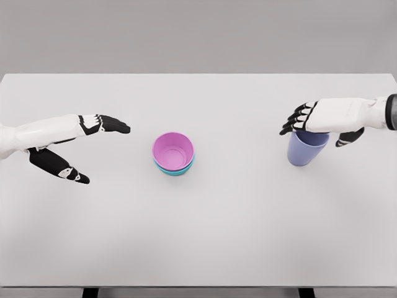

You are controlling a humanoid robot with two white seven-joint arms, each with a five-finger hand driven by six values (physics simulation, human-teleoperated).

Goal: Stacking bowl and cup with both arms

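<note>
A pink bowl (173,151) sits nested inside a teal bowl (175,171) at the middle of the white table (198,236). To the right stands a lavender cup (306,152), upright. My right hand (313,136) hovers over its rim, with the fingers (294,121) hanging past the cup's left side and the thumb (348,138) to its right. They are spread and do not clamp the cup. My left hand (105,155) is out at the left, well away from the bowls, with fingers straight and thumb apart, holding nothing.
Dark table legs (90,292) show under the front edge. The table's right edge lies just beyond my right wrist (391,112).
</note>
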